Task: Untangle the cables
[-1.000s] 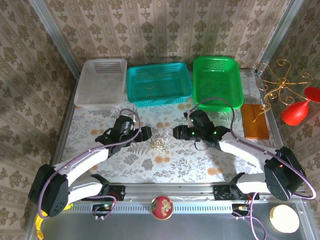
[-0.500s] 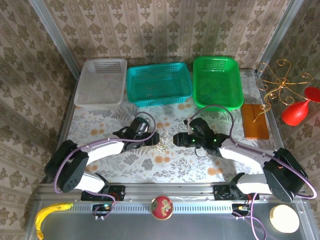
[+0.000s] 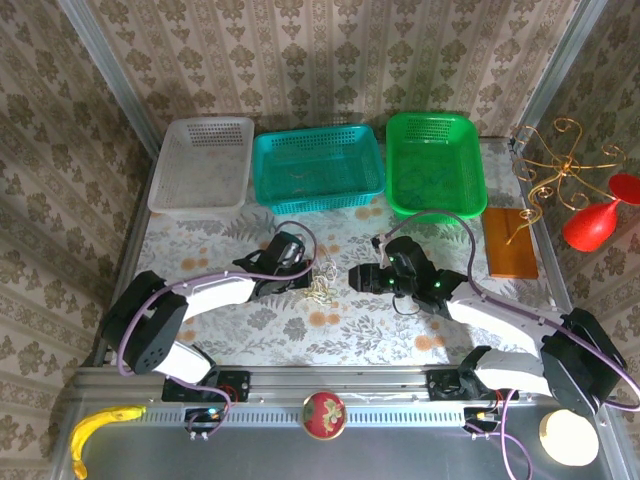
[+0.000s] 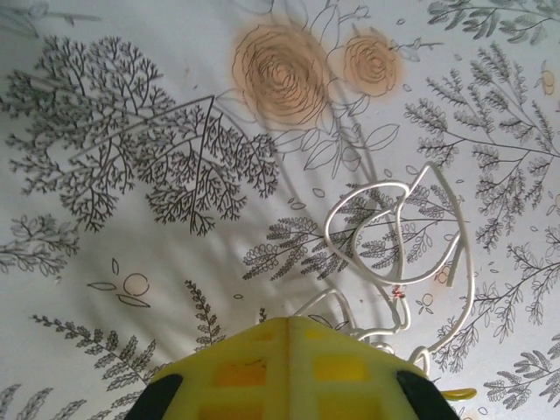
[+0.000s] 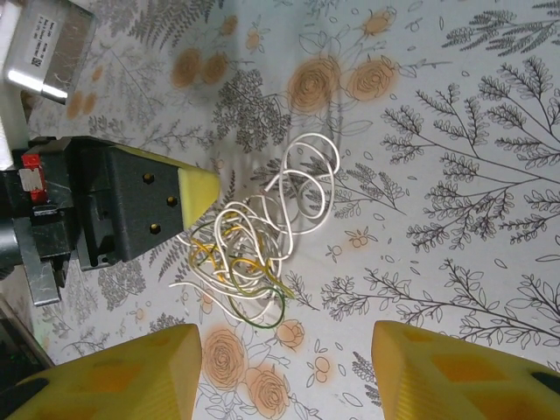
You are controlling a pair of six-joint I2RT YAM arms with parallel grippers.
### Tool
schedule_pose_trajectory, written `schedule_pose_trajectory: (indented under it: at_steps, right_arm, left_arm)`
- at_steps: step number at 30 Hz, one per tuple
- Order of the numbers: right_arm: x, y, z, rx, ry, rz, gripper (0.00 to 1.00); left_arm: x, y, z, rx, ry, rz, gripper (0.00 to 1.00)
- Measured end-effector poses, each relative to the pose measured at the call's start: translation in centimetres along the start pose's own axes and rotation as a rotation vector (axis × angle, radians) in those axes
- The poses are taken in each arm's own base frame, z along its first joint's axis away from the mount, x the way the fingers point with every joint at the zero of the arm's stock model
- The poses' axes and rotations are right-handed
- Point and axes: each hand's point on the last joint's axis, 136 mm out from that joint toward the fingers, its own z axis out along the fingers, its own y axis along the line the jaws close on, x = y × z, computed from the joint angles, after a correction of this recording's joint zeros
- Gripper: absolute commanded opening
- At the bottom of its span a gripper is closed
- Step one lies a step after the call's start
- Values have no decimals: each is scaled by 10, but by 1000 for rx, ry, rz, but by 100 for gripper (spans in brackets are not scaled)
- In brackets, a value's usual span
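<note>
A flowered cloth covers the bench (image 3: 250, 330), with patterned wallpaper all round and three baskets (image 3: 320, 203) ranged along the far edge; the cables (image 5: 254, 236) lie mid-bench, a small clump between the two arms. The left tool (image 4: 290, 337) has its fingers pressed together, tip touching the clump's edge; whether a strand is pinched there I cannot tell; the right tool (image 5: 284, 350) is partly open, just beside the clump. These cords look light, thin and floppy; I'd expect them to slide and snag rather than resist, so a free white loop (image 4: 394, 232) at the rim seems a better hold than the knotted core (image 5: 241, 262) of green and yellow. From above the clump runs slightly longer far-to-near than across; white loops splay from one end, coloured strands bunch at the other.
</note>
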Motion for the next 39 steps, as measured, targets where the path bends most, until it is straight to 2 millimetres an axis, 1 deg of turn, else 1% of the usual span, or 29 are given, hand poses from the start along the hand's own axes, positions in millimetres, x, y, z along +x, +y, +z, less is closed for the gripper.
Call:
schedule_pose_trajectory:
  at_steps: [3, 9, 13, 18, 23, 26, 29, 32, 34, 35, 36, 38, 39]
  right_arm:
    - [-2, 2, -2, -5, -7, -11, 56]
    - [-3, 3, -2, -12, -12, -45, 60]
    - [-5, 13, -1, -45, -25, -91, 62]
    - [-1, 32, 11, -100, -33, -169, 63]
    - [8, 51, 29, -148, -34, -253, 64]
    - [9, 62, 39, -164, -45, -293, 64]
    - [4, 67, 48, -166, -79, -309, 64]
    - [-1, 65, 58, -144, -117, -309, 64]
    - [-6, 59, 66, -114, -147, -302, 61]
    - [-8, 55, 70, -93, -160, -296, 57]
    - [-9, 51, 74, -76, -173, -291, 52]
    - [-11, 41, 83, -31, -193, -273, 36]
    - [-11, 35, 86, -7, -198, -265, 29]
  left_arm:
    - [-11, -9, -12, 19, -30, 5, 0]
    - [-41, -36, -48, 100, -132, 27, 0]
    - [-52, -52, -64, 147, -172, 40, 0]
    - [-52, -56, -66, 166, -169, 43, 0]
    - [-50, -64, -67, 199, -161, 26, 0]
    - [-51, -69, -69, 221, -165, 8, 0]
    - [-51, -75, -70, 243, -167, -5, 0]
    - [-52, -81, -71, 265, -171, -18, 0]
    - [-51, -85, -72, 281, -170, -27, 0]
    - [-51, -87, -72, 288, -171, -31, 0]
    - [-51, -89, -73, 294, -169, -38, 0]
    - [-51, -91, -74, 307, -167, -52, 0]
    - [-52, -92, -76, 314, -167, -59, 0]
